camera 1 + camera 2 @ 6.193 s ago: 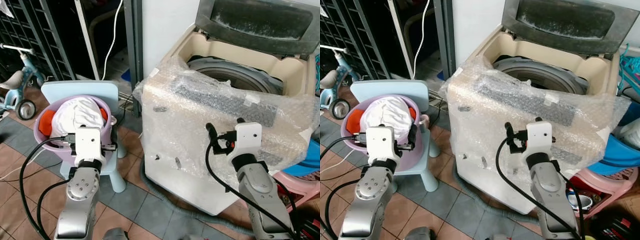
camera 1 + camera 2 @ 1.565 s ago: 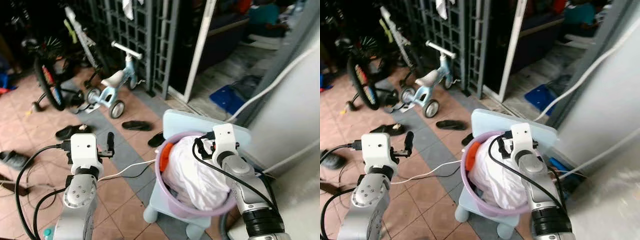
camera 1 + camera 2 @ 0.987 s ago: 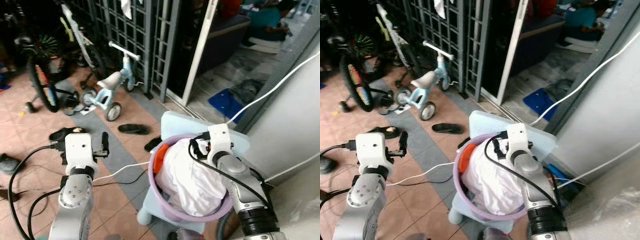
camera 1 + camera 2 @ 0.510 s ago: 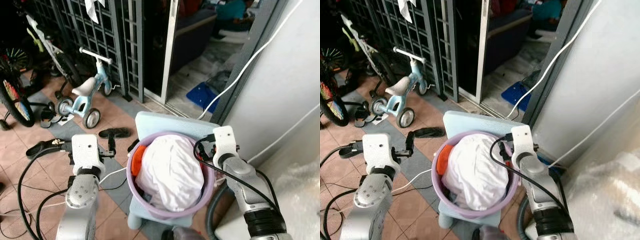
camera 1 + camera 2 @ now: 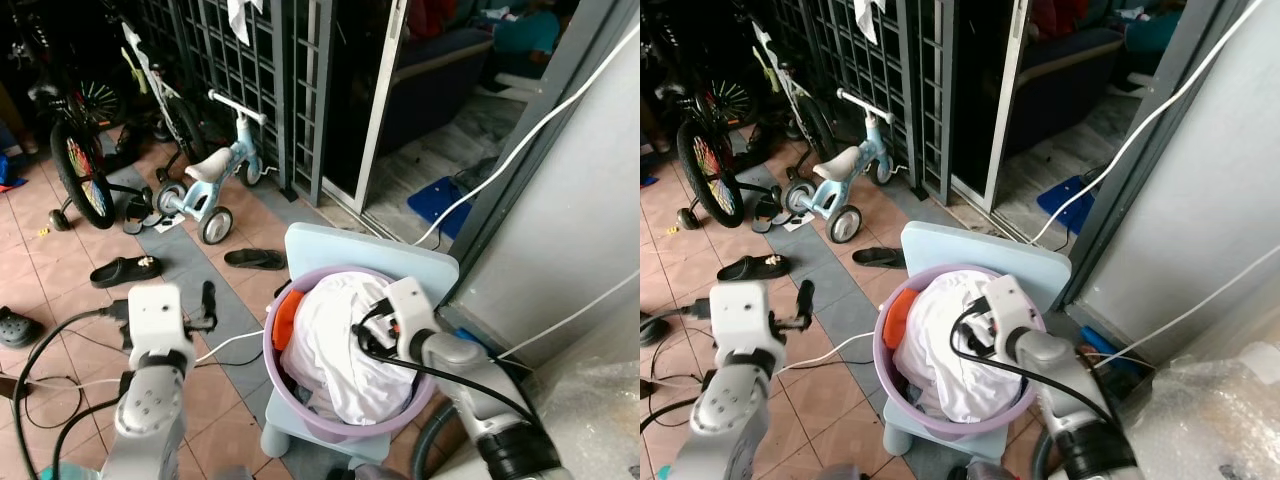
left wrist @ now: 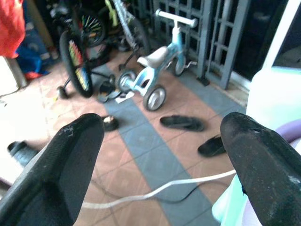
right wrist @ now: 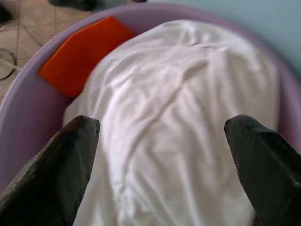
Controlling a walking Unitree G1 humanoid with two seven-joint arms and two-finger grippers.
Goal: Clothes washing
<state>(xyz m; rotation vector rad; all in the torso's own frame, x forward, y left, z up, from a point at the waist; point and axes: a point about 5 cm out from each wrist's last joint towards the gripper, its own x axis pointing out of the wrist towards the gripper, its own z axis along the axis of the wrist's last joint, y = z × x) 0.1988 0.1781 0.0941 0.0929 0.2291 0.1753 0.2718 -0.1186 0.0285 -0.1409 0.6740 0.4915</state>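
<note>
A purple basin [image 5: 292, 398] stands on a light blue child's chair [image 5: 372, 266]. A heap of white cloth [image 5: 335, 345] fills it, with an orange piece [image 5: 287, 308] at its left side. My right gripper [image 5: 364, 332] hangs open just above the white cloth [image 7: 164, 117], one finger to each side of the mound. Over the tiled floor to the left of the chair, my left gripper [image 5: 206, 304] is open and holds nothing. The bubble-wrapped corner of the washing machine [image 5: 600, 400] shows at the lower right.
A small blue tricycle [image 5: 215, 175], a bicycle [image 5: 80, 160] and loose sandals [image 5: 255, 259] lie on the floor to the left. A white cable [image 5: 228, 345] runs across the tiles. A dark grille gate [image 5: 250, 60] stands behind, a grey wall [image 5: 560, 230] at right.
The camera has swung slightly. My right gripper has moved from the basin's right rim inward, over the white cloth. The left gripper stays open beside the chair.
</note>
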